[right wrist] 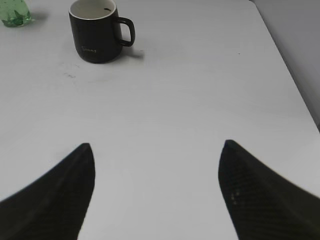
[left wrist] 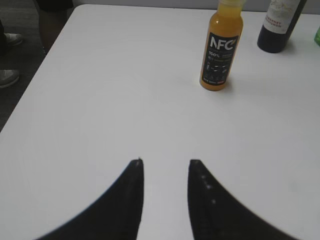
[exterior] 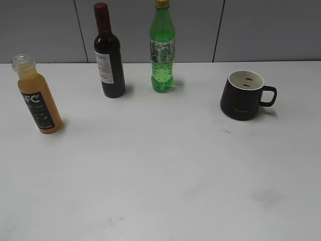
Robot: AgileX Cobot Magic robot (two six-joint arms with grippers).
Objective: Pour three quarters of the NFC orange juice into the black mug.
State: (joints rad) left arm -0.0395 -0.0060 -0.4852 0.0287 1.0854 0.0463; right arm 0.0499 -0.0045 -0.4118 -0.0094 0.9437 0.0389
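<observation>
The NFC orange juice (exterior: 37, 98) stands upright at the left of the white table, uncapped, nearly full of orange liquid; it also shows in the left wrist view (left wrist: 220, 47). The black mug (exterior: 244, 95) stands at the right, handle to the right, its cream inside looking empty; it also shows in the right wrist view (right wrist: 96, 30). My left gripper (left wrist: 165, 162) is open and empty, well short of the juice bottle. My right gripper (right wrist: 157, 145) is wide open and empty, well short of the mug. Neither arm shows in the exterior view.
A dark wine bottle (exterior: 109, 52) with a red cap and a green soda bottle (exterior: 162, 47) stand at the back of the table (exterior: 165, 170). A grey panelled wall runs behind. The table's left edge shows in the left wrist view (left wrist: 30, 85).
</observation>
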